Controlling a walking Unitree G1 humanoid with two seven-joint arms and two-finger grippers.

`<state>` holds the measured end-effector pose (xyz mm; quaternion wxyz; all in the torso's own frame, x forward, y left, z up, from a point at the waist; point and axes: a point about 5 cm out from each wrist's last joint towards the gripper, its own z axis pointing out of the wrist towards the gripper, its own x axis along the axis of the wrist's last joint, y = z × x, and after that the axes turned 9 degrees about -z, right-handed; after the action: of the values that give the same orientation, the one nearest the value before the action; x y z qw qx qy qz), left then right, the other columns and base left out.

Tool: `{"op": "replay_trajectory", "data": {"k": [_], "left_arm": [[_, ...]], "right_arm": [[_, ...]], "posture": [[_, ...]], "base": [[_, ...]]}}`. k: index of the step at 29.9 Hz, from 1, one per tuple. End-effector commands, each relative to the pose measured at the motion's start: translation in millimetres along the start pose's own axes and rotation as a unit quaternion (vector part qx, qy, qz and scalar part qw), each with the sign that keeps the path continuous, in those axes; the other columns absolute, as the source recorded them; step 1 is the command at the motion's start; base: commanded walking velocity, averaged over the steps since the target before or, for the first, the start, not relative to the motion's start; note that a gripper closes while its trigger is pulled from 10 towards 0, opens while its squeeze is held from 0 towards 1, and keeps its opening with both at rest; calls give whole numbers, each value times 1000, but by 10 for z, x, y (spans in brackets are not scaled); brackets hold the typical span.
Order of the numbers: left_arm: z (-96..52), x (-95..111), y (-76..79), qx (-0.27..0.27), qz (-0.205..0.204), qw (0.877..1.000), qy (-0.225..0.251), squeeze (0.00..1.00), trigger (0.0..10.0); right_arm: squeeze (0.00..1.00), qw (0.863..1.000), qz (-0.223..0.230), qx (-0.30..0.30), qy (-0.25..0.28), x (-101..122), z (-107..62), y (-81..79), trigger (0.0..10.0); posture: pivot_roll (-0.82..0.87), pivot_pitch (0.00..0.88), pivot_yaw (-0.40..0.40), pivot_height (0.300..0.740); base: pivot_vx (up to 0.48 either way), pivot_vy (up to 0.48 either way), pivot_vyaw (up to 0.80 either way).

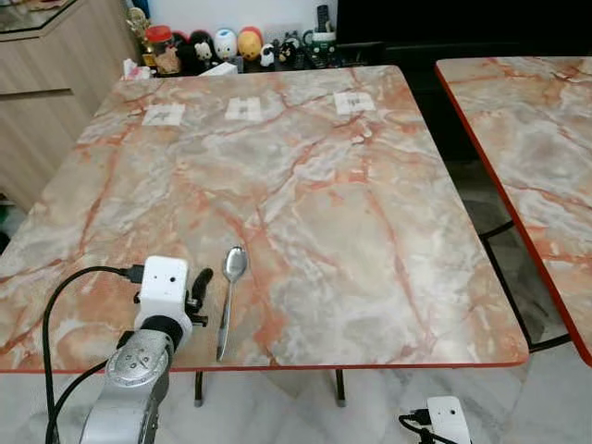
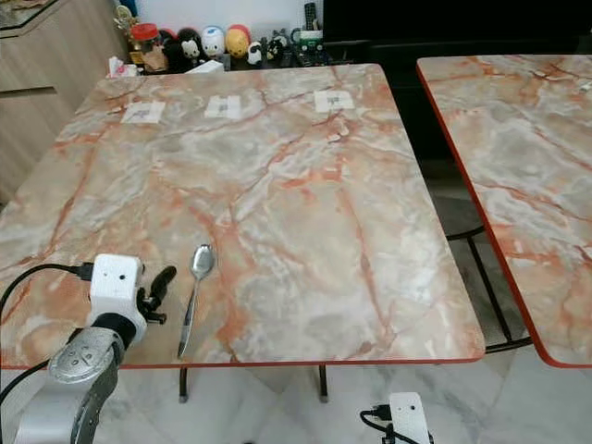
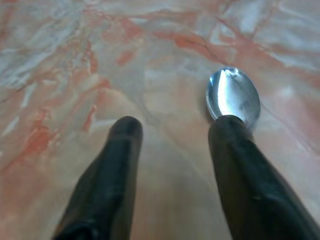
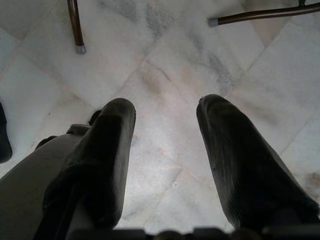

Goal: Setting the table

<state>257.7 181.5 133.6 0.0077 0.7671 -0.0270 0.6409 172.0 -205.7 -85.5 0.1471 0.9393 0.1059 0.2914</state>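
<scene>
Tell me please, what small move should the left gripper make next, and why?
Probably move the left gripper over to the spoon and grip its handle. Its fingers are open and hold nothing, and the spoon lies flat on the table just beside them, near the front edge. The right gripper hangs idle over the floor.

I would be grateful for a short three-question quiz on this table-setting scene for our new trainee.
1. True or false: the left gripper holds the spoon off the table.
2. Which way does the spoon's bowl point? A) toward the robot B) away from the robot C) toward the second table
3. Fill in: the right gripper hangs open above the ____.

Key
1. False: the spoon lies flat on the table, beside the open fingers.
2. B.
3. Floor.
</scene>
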Motion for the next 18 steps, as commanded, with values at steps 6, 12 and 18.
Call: {"op": "replay_trajectory", "data": {"k": [6, 12, 18], "left_arm": [[16, 54, 121, -11, 10, 1000, -28, 1000, 10000], [68, 39, 197, -16, 9, 999, -41, 0, 10000], [155, -15, 206, -4, 10, 999, -51, 0, 10000]], "right_arm": [[0, 1000, 1, 6, -10, -46, -11, -39, 10000], [0, 1000, -1, 6, -9, -40, -9, -30, 10000], [0, 1000, -1, 6, -9, -41, -9, -34, 10000]], "posture": [[-3, 102, 40, 740], [-8, 86, 38, 740], [-12, 76, 38, 740]], "base": [[0, 0, 0], [0, 0, 0], [0, 0, 0]]}}
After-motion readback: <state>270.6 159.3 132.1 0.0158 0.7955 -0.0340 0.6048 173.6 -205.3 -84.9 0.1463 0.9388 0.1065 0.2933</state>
